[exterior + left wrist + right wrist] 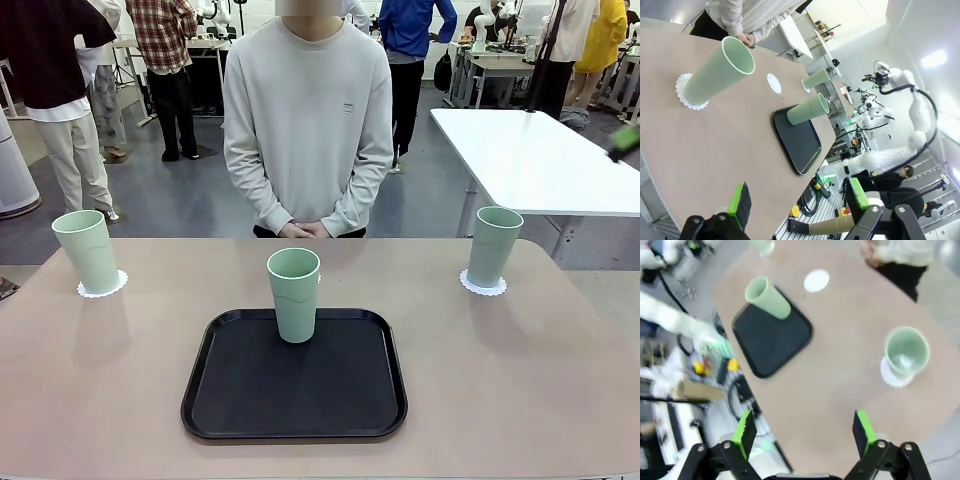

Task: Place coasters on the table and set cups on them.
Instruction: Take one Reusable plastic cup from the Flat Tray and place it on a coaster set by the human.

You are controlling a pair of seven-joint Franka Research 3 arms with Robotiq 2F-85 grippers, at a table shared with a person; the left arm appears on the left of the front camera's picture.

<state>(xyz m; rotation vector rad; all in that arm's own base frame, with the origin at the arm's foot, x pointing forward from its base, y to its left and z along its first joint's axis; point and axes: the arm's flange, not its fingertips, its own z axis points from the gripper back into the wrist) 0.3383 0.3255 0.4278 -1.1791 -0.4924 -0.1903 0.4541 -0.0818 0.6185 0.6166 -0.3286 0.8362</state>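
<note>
Three mint-green cups stand upright. The left cup (88,250) (717,72) sits on a scalloped white coaster (103,287) (690,92). The right cup (493,245) (906,351) sits on another coaster (483,285) (895,376). The middle cup (294,293) (807,109) (767,297) stands on the black tray (293,400) (797,142) (771,337). A third coaster (773,83) (816,280) lies bare on the table (500,380) beyond the tray. My left gripper (798,197) is open over the table's left end. My right gripper (805,431) is open high above the right end. Neither holds anything.
A person stands at the far edge with hands (308,228) clasped, off the table. A white table (540,150) stands behind on the right. Bare tabletop lies on both sides of the tray.
</note>
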